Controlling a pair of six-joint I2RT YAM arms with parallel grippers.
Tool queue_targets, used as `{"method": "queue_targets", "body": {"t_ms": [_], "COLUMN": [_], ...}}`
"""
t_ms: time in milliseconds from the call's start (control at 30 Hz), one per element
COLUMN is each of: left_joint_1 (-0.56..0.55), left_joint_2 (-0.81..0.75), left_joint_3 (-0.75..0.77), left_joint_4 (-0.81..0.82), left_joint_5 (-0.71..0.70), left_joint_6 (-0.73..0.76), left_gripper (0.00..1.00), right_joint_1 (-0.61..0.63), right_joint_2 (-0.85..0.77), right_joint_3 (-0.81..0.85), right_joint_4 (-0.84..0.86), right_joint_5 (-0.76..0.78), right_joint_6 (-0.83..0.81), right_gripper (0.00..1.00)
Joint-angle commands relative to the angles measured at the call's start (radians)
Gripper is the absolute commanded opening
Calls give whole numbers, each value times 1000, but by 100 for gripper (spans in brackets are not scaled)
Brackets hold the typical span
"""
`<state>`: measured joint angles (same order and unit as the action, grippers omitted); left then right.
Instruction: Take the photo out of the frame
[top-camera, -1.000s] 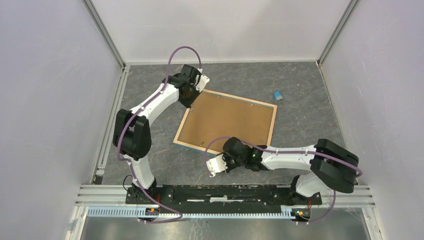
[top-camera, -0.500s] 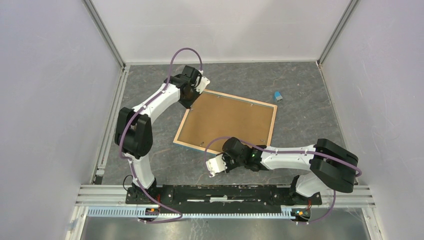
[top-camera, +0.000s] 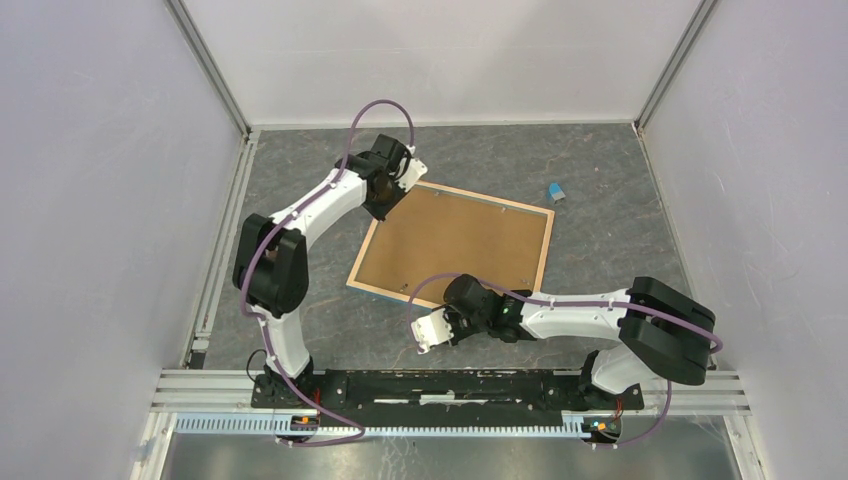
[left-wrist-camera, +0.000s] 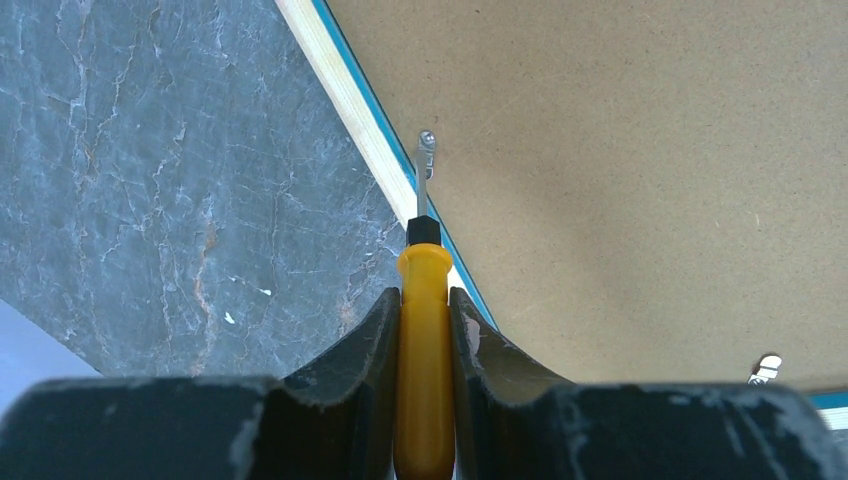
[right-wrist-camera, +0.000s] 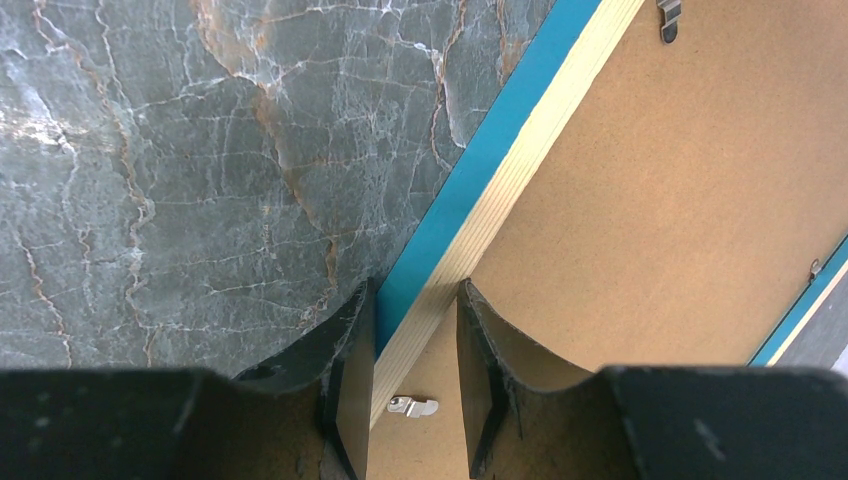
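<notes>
Lying back-up, the frame (top-camera: 452, 243) (photo unseen); left fingers (left-wrist-camera: 372, 330) grip a screwdriver (left-wrist-camera: 424, 330), right fingers (right-wrist-camera: 350, 340) pinch its edge.

- the frame (top-camera: 452, 242) back is seen as matt brown fibreboard, finely speckled, edged in pale bare wood with a smooth blue rim.
- small shiny metal tabs (right-wrist-camera: 413, 406) are fixed on it.
- a glossy yellow plastic screwdriver (left-wrist-camera: 423, 330) with a bright metal shaft is shown.
- the table (top-camera: 600, 240) is finished like grey veined marble.

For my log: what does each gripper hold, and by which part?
Left gripper holds a screwdriver by its yellow handle. Right gripper straddles the frame edge; a clamp cannot be told.
</notes>
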<state>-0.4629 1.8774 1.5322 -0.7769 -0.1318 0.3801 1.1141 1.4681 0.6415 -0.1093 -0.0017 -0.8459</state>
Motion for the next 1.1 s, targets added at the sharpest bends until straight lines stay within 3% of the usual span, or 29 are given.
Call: {"method": "queue_targets", "body": {"t_ms": [0, 500, 1067], "left_joint_1": [-18, -17, -60], "left_joint_2": [3, 37, 31], "left_joint_3": [8, 12, 27], "left_joint_4": [2, 3, -59], "left_joint_5": [-45, -96, -45], "left_joint_6": [40, 57, 55], "left_gripper": [2, 2, 2], "right_joint_1": [0, 0, -1], "right_joint_2": [74, 74, 74], "right_joint_3": [-41, -41, -39], "right_joint_4": [-150, -155, -157], "right_joint_5": [-14, -15, -15], "right_joint_6": [-35, -33, -33], "right_gripper": [0, 0, 0]}}
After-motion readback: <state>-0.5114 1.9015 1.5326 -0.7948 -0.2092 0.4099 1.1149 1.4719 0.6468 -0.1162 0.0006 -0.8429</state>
